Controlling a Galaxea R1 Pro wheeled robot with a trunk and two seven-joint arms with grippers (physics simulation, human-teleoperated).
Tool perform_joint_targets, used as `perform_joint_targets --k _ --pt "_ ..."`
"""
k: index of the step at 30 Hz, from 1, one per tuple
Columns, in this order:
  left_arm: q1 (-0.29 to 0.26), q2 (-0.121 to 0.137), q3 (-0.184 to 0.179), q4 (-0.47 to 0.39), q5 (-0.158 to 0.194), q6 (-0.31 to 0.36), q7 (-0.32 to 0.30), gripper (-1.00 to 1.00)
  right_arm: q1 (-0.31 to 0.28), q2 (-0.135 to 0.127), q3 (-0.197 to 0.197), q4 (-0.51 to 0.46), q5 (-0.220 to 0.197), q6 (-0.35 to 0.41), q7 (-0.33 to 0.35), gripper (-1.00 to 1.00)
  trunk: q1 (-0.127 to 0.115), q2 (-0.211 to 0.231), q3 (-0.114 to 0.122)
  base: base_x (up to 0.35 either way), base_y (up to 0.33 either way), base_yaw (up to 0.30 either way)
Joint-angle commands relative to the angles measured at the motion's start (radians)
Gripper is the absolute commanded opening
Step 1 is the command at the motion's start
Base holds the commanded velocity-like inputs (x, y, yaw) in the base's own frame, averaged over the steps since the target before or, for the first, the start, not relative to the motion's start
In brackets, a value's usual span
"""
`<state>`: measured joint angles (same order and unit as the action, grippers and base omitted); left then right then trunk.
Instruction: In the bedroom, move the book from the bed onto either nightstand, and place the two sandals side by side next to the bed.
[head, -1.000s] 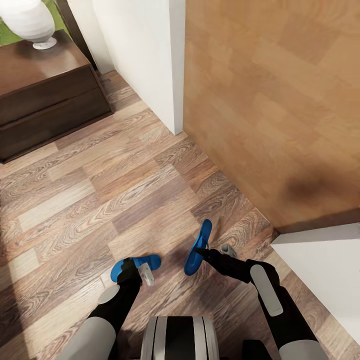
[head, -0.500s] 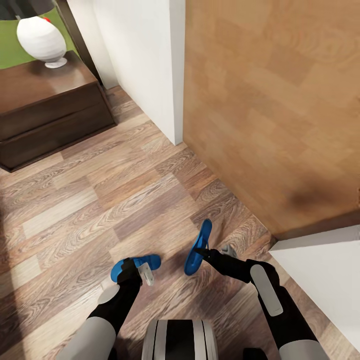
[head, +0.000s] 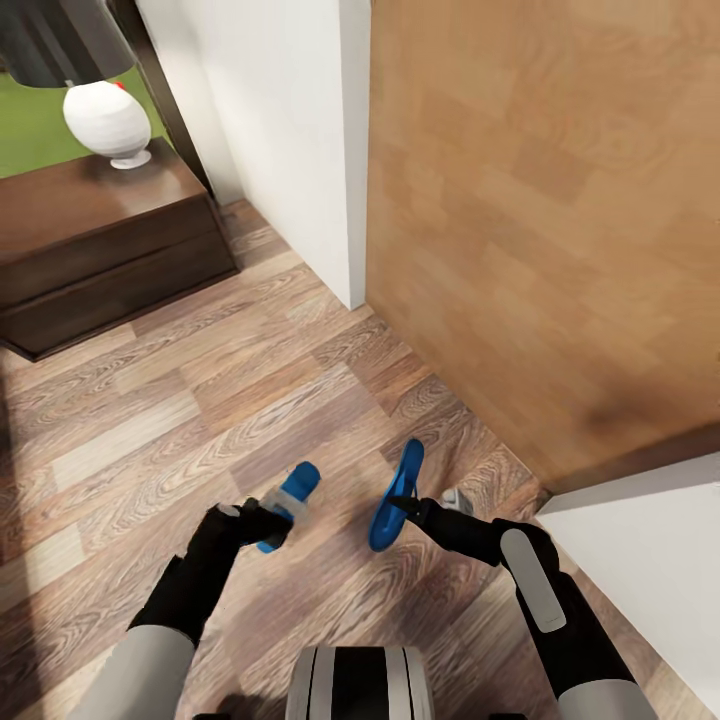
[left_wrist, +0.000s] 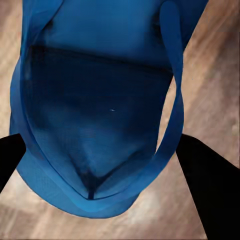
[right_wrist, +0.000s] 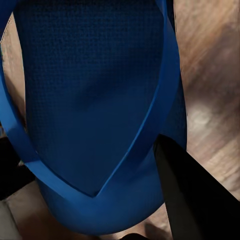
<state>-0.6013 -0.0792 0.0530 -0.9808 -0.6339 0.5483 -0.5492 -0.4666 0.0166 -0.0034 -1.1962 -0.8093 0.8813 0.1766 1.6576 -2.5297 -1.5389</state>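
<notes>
Beside the wooden panel (head: 560, 200), tools grip sandals (head: 397, 497).

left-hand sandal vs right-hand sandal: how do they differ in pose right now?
In the head view, the left sandal shows less of its length and leans toward the view's right; the right sandal shows nearly its full length and points more straight ahead. The left one is partly covered by the left hand; the right hand grips the right one mid-length. Both are bright blue and held above the wood floor.

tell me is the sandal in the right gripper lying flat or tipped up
Tipped up: the right gripper holds its blue sandal on edge above the wood floor.
</notes>
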Motion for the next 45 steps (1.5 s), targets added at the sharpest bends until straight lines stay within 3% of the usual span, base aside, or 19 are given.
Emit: perform_joint_targets --k 1,2,3,5,7,9,13,16,19,25,45 --pt "0.000 0.015 0.029 -0.014 0.077 0.002 -0.037 -1.00 -0.001 0.000 -0.001 0.000 0.008 0.004 0.004 -1.00 0.000 0.000 0.003 0.000 0.000 0.000" --pt "0.000 0.033 0.057 -0.024 0.188 0.000 -0.072 -1.00 -0.001 0.001 -0.001 0.000 0.008 0.003 0.004 -1.00 -0.001 0.000 0.007 0.000 0.000 0.000" --pt "0.002 0.042 0.072 -0.029 0.277 -0.001 -0.100 -1.00 -0.001 0.003 0.000 0.002 0.008 0.003 0.004 -1.00 -0.001 0.001 0.011 0.000 0.000 0.000" --pt "0.004 0.046 0.084 -0.033 0.385 -0.002 -0.126 -1.00 -0.001 0.005 0.001 0.016 0.011 0.001 0.003 -1.00 -0.002 0.001 0.019 0.000 0.000 0.000" --pt "0.004 0.048 0.090 -0.030 0.462 -0.002 -0.133 -1.00 -0.001 0.007 0.003 0.041 0.013 0.000 0.002 -1.00 -0.003 0.001 0.027 0.000 0.000 0.000" --pt "0.004 0.052 0.100 0.017 0.497 -0.010 -0.135 -1.00 -0.001 0.009 0.005 0.082 0.016 -0.001 0.002 -1.00 -0.004 0.002 0.034 0.000 0.000 0.000" --pt "0.008 0.087 0.179 0.074 0.515 -0.058 -0.153 -1.00 -0.001 0.008 0.006 0.137 0.018 -0.002 0.001 -1.00 -0.006 0.003 0.050 0.000 0.000 0.000" --pt "0.023 0.126 0.290 0.196 0.513 -0.120 -0.289 -1.00 -0.001 0.006 0.006 0.149 0.025 -0.002 -0.001 -1.00 -0.007 0.004 0.061 0.000 0.000 0.000" --pt "0.026 0.156 0.320 0.254 0.512 -0.199 -0.334 -1.00 -0.001 0.001 0.006 0.157 0.028 -0.002 0.002 -1.00 -0.009 0.004 0.073 0.000 0.000 0.000" --pt "0.027 0.212 0.334 0.349 0.511 -0.252 -0.390 -1.00 -0.001 -0.001 0.005 0.229 0.031 -0.003 0.001 -1.00 -0.011 0.006 0.096 0.000 0.000 0.000" --pt "0.028 0.212 0.334 0.360 0.516 -0.255 -0.404 -1.00 -0.001 -0.002 0.006 0.260 0.039 -0.024 0.001 -1.00 -0.020 0.010 0.173 0.000 0.000 0.000"
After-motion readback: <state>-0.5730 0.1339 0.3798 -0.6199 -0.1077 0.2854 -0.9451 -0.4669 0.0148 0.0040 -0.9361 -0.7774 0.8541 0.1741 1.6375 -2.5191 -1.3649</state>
